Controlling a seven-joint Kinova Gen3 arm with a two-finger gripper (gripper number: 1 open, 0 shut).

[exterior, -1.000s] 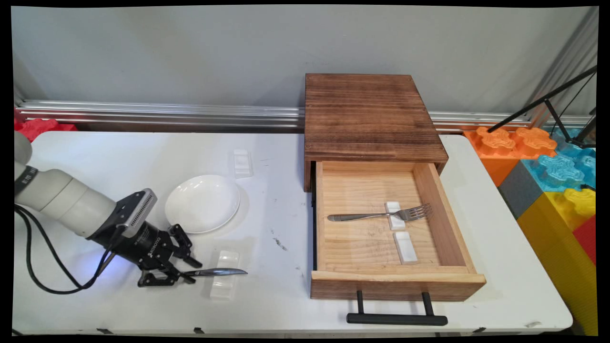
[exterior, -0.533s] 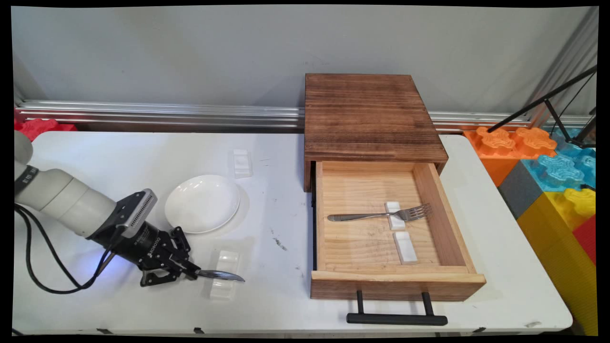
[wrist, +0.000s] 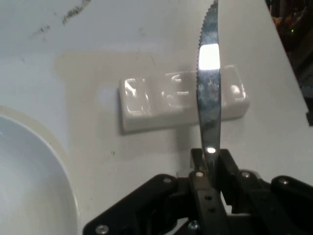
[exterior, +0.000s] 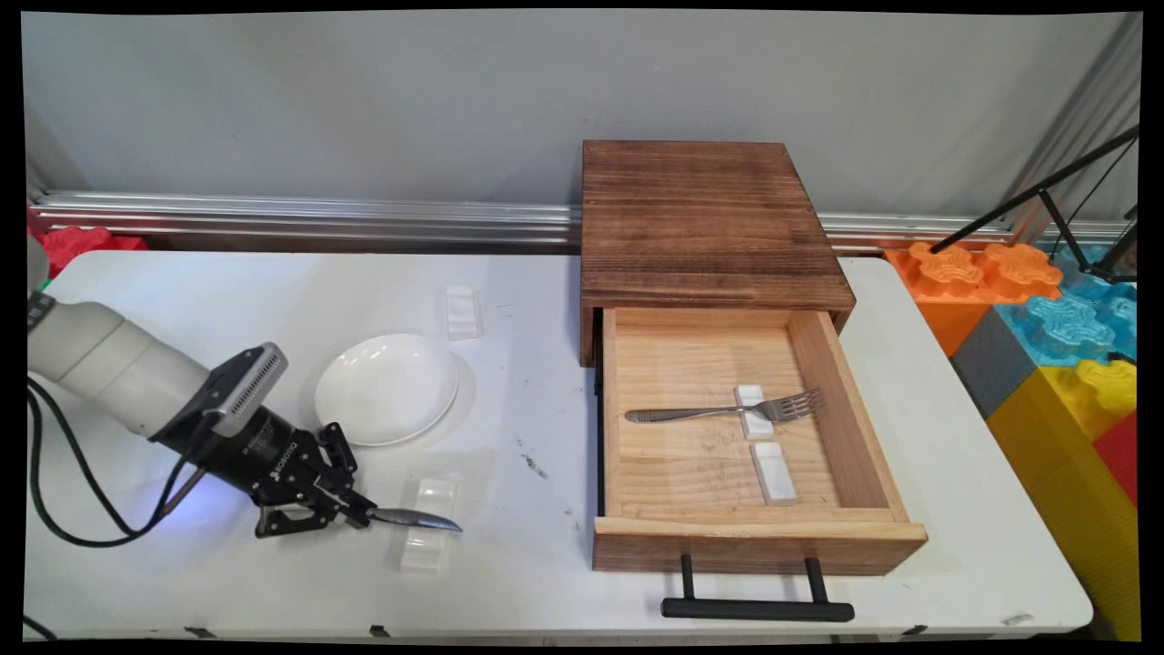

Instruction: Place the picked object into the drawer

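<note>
- A slim steel knife with a serrated edge [exterior: 414, 520] [wrist: 209, 83] sits clamped between the closed fingers [wrist: 201, 196] of the black two-finger gripper [exterior: 356, 516] [wrist: 210, 169], held by its handle end, blade pointing away from the hand toward the drawer side of the table.
- In the hand view, the blade crosses over a small white ceramic cutlery rest [exterior: 427, 525] [wrist: 183, 102]; I cannot tell whether the metal touches it or hangs just above.
- The gripper is low over the near left part of the white table [exterior: 527, 582], its white arm [exterior: 109, 373] slanting down from the left with black cables looping beneath.
- Just behind the gripper lies a round white plate [exterior: 386, 387] [wrist: 34, 181], apart from both knife and rest.
- Farther back, near the plate's far side, sits a second white rest [exterior: 462, 312] on its own.
- To the right stands a dark brown wooden cabinet [exterior: 705, 223], with its pale wooden drawer [exterior: 873, 537] pulled open toward the near edge (black bar handle [exterior: 757, 608] out front).
- Inside the drawer a steel fork [exterior: 723, 410] lies crosswise, its neck propped on a small white rest [exterior: 751, 411]; another white rest [exterior: 773, 471] lies just beside that one, nearer the front, with nothing on it.
- Beyond the table's right end are stacked big foam blocks in orange, blue, yellow, grey and red [exterior: 1046, 327].
</note>
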